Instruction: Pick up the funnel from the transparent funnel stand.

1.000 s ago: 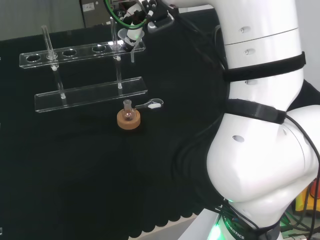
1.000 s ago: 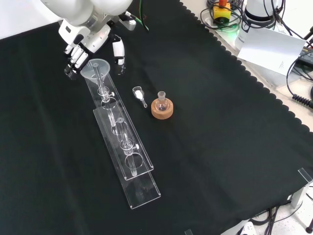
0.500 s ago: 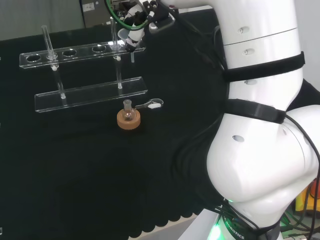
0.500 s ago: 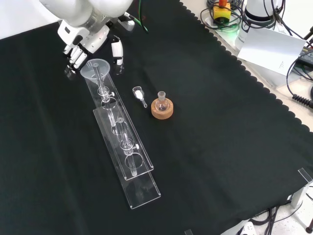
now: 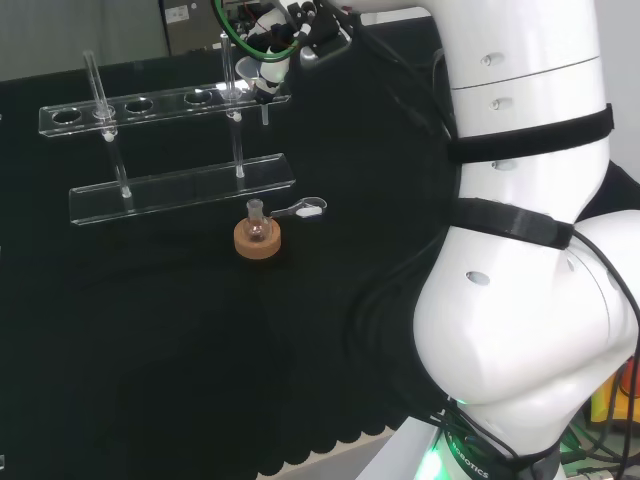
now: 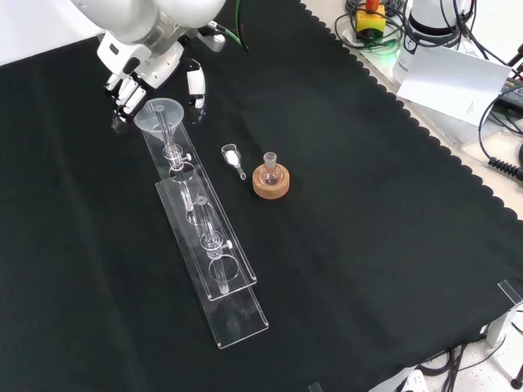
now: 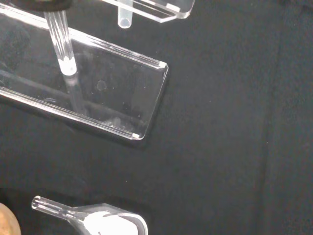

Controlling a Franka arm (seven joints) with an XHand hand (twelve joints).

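The clear funnel (image 6: 161, 111) sits in the end hole of the transparent two-tier stand (image 6: 214, 260), its stem hanging below the top rack. The black and white hand (image 6: 152, 59) hovers over that end with its fingers (image 6: 122, 91) on one side of the funnel's cone and the thumb on the other, relaxed, with small gaps. In the head view the hand (image 5: 283, 38) is just above the funnel (image 5: 250, 72) at the right end of the stand (image 5: 180, 190). The wrist view shows the funnel's stem tip (image 7: 124, 17) above the stand's base plate (image 7: 124, 100).
A cork ring with a small flask (image 6: 270, 180) stands to the right of the stand in the front view, and a clear scoop with white powder (image 6: 233, 156) lies between them. The cloth's scalloped edge (image 6: 425, 139) runs along the right, with cables and paper beyond.
The hand has hardly moved and is still over the funnel. The funnel and stand have not moved.
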